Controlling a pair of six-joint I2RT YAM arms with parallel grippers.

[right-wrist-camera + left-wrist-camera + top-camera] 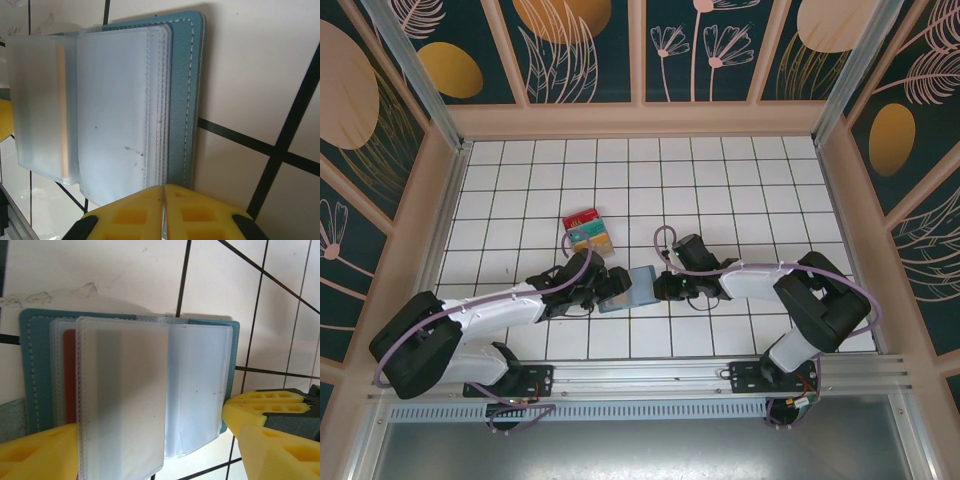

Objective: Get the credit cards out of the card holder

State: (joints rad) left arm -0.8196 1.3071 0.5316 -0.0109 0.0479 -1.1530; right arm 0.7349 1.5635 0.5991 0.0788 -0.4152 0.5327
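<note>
The slate-blue card holder (634, 288) lies open on the white tiles between my two grippers, its clear sleeves (125, 390) fanned out. My right gripper (162, 215) is shut on the holder's blue cover (182, 100) at its near edge. My left gripper (160, 462) is open, its yellow fingers (35, 455) wide apart either side of the sleeves. A red card (70, 375) shows inside one sleeve, and a tan card edge (62, 110) inside another. Red, teal and tan credit cards (588, 233) lie stacked on the tiles just behind the left gripper (608, 290).
The tiled floor (720, 180) is boxed in by wooden walls (640, 120) at the back and sides. A metal rail (650, 375) carrying both arm bases runs along the near edge. The right gripper's yellow fingertip (260, 405) touches the holder's right edge.
</note>
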